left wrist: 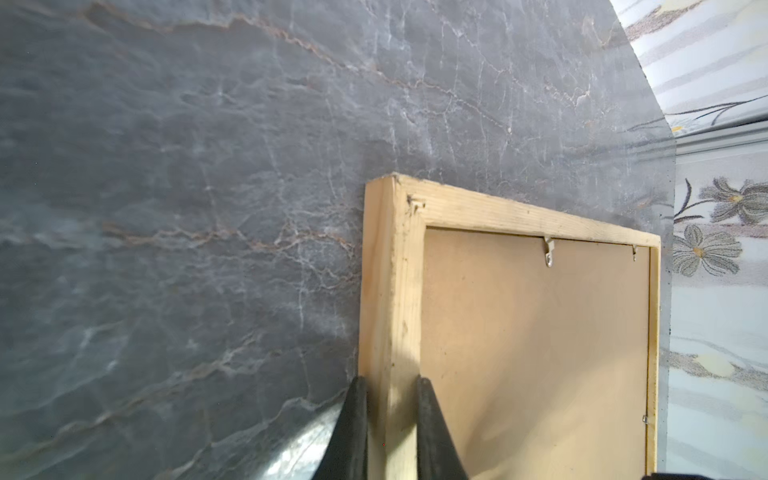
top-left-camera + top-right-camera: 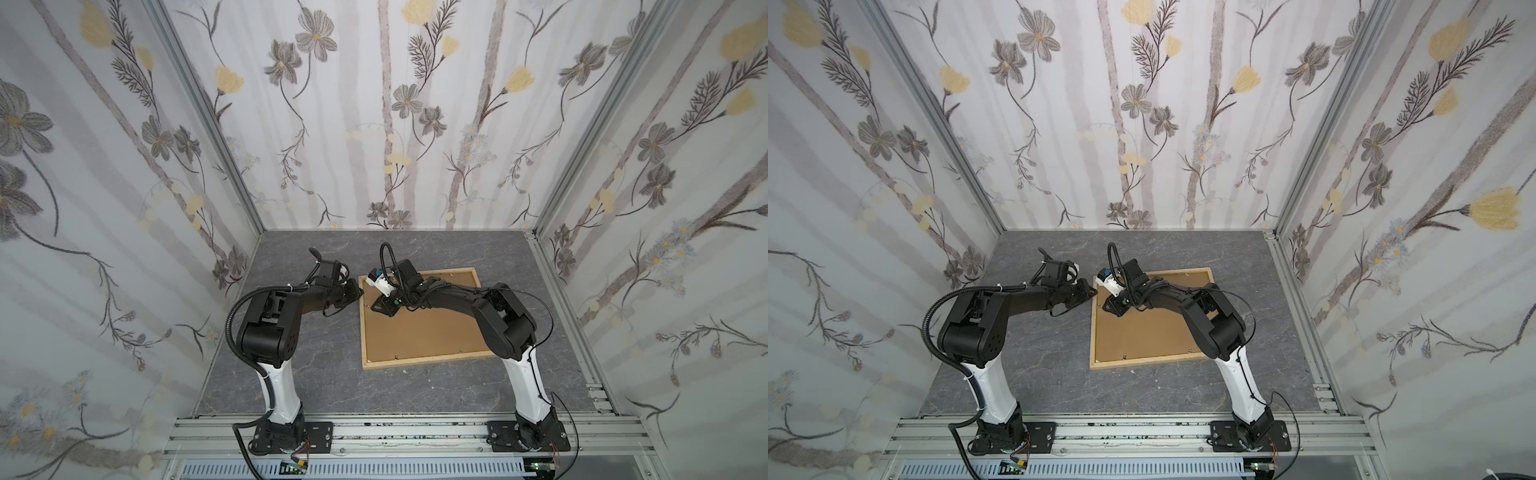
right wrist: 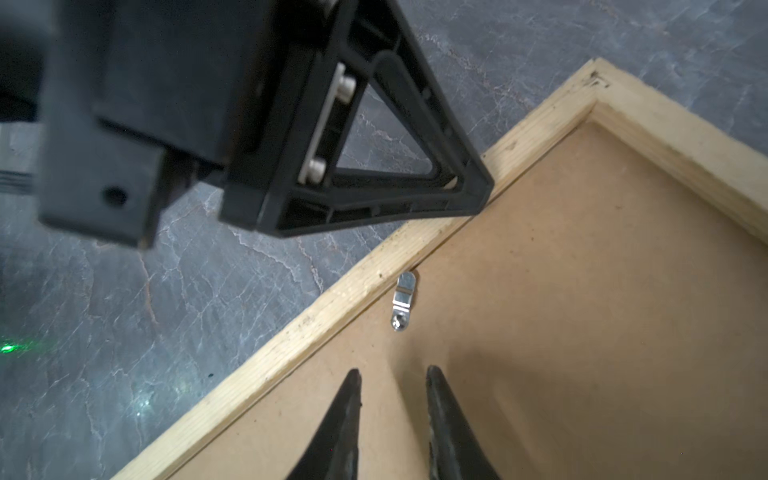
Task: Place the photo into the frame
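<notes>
While one frame (image 2: 428, 360) lies back-up and flat on the desk (image 2: 311, 365), right of centre in both top views, two arms reach to its far-left corner. It is four thin strips of pale, rough-grained wood, mitred at the corners. One matt brown fibreboard backing panel (image 2: 432, 328) sits inside the strips.

The left gripper (image 1: 390, 380) is clamped on the frame's left strip near that corner, one black tapered finger on each side of the wood. The right gripper (image 3: 392, 372) hovers just above the panel with its two fingers parted and nothing between them.

One small bright metal clip (image 3: 404, 301), flat and rounded, lies just beyond its tips against the strip. The left wrist view shows three more clips (image 1: 549, 252); the total appears higher, but the top views are too small to confirm.
</notes>
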